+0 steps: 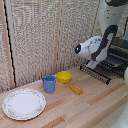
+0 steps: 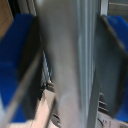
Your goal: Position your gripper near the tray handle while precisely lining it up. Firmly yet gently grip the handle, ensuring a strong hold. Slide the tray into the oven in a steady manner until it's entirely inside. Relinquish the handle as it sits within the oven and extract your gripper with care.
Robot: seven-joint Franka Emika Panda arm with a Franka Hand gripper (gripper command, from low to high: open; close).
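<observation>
Thin-barred wire tray point(image 1: 98, 74), boxy black oven point(image 1: 118, 54)

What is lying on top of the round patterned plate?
Nothing shows on the plate: its white centre and patterned rim look bare. The blue cup stands apart on the wooden table. What is under the plate is hidden.

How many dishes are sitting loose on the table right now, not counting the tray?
3: a patterned plate near the exterior view's left front, a blue cup behind it, and a yellow bowl beside the cup. The arm may hide others near the oven.
</observation>
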